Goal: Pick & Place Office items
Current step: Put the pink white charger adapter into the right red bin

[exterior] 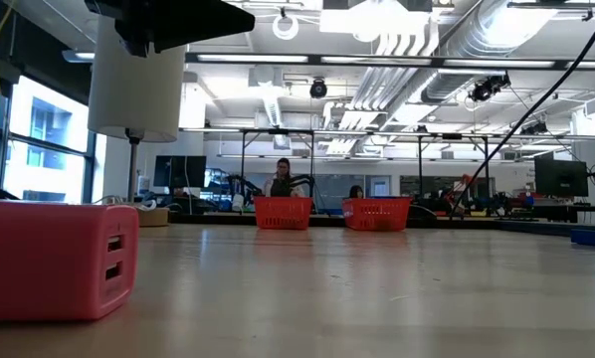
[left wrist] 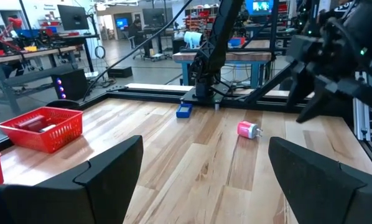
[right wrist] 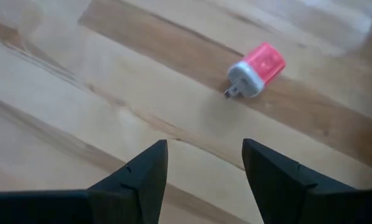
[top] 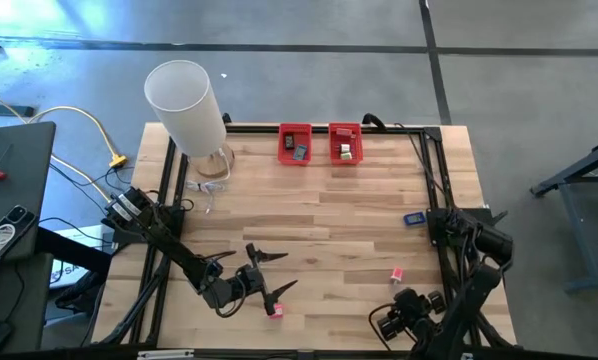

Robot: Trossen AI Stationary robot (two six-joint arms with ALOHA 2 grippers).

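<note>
A pink plug (right wrist: 255,68) with a white pronged end lies on its side on the wooden table (top: 329,230), just ahead of my right gripper (right wrist: 204,168). That gripper slants down toward it, open, with nothing between its fingers. The plug also shows in the high view (top: 396,274) and in the left wrist view (left wrist: 248,129). A pink charger block (exterior: 59,261) rests flat near the table's front edge (top: 275,310). My left gripper (top: 279,270) hovers level beside it, open and empty. A small blue item (top: 413,218) lies flat at the right.
Two red bins (top: 295,143) (top: 345,143) with small items in them stand at the far edge. A tall white cylinder (top: 184,105) stands at the far left corner. Bare wood stretches between the arms and the bins. Black frame rails (top: 434,170) run along the table's sides.
</note>
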